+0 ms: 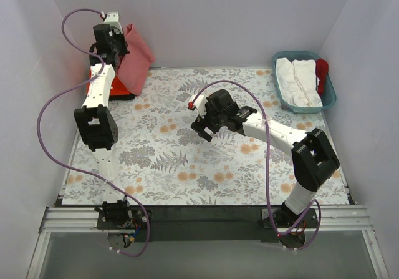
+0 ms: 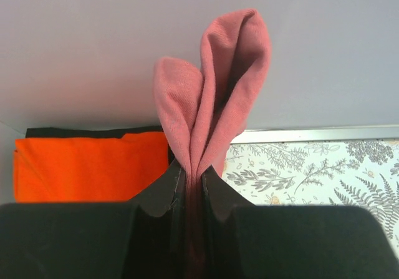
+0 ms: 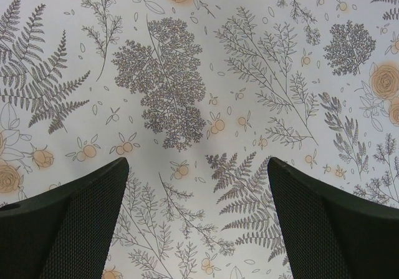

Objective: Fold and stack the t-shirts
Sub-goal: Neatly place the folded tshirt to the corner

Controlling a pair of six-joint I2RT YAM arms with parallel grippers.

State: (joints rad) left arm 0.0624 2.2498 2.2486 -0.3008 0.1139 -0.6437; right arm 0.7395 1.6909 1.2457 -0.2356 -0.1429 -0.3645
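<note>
Hanging pinched in the closed left jaws, the dusty rose-red cloth t-shirt (image 2: 212, 85) is held over the square-folded bright orange t-shirt (image 2: 87, 166) at the far-left corner of the floral surface (image 1: 187, 166). The right jaws are spread wide and empty. Next, by judgement: the shirt is to be laid on the orange t-shirt.

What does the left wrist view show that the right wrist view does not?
Only the left wrist view: the rose-red t-shirt pinched between the left fingers, plus the orange t-shirt with a black t-shirt edge behind it. Only the right wrist view: the right fingers, spread wide, holding nothing. Both: the floral table cover.
</note>
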